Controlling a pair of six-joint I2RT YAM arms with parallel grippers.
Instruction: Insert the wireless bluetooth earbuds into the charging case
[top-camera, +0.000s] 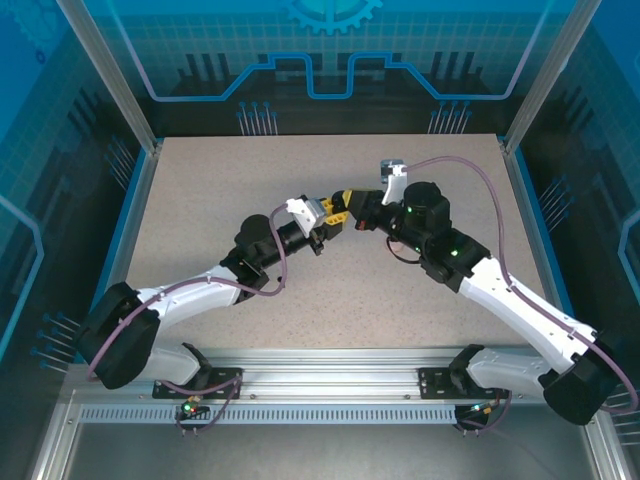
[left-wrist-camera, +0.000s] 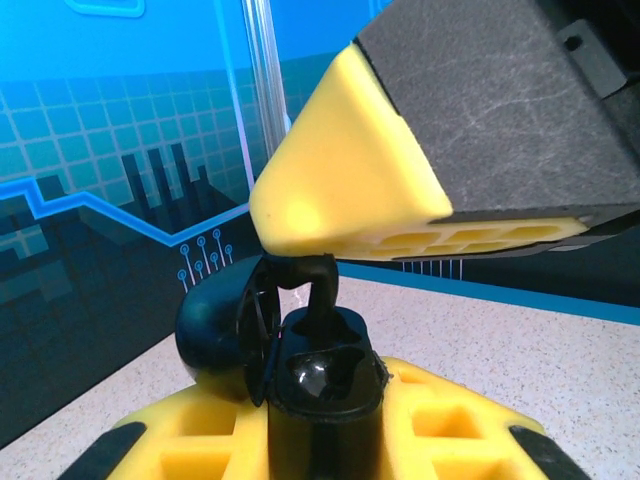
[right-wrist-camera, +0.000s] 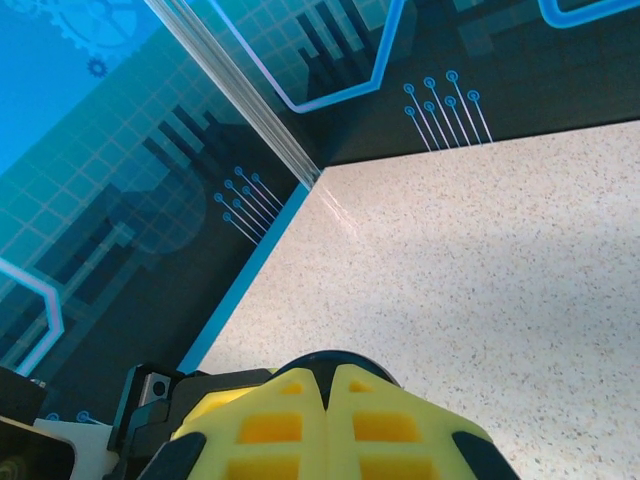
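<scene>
Black earbud (left-wrist-camera: 318, 285): pinched in right tool (right-wrist-camera: 328, 395), tip at open charging case (left-wrist-camera: 322, 390), itself clamped in left tool (left-wrist-camera: 325, 445) over worktop (top-camera: 200, 200). Handling: align stem with 1 socket, lower slowly, then release.

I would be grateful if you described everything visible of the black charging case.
The black charging case is glossy, rounded plastic, its domed lid hinged open to one side. It stands upright, clamped in the left gripper between yellow fingers. A black earbud, pinched by the right gripper from above, reaches down into its open well.
</scene>
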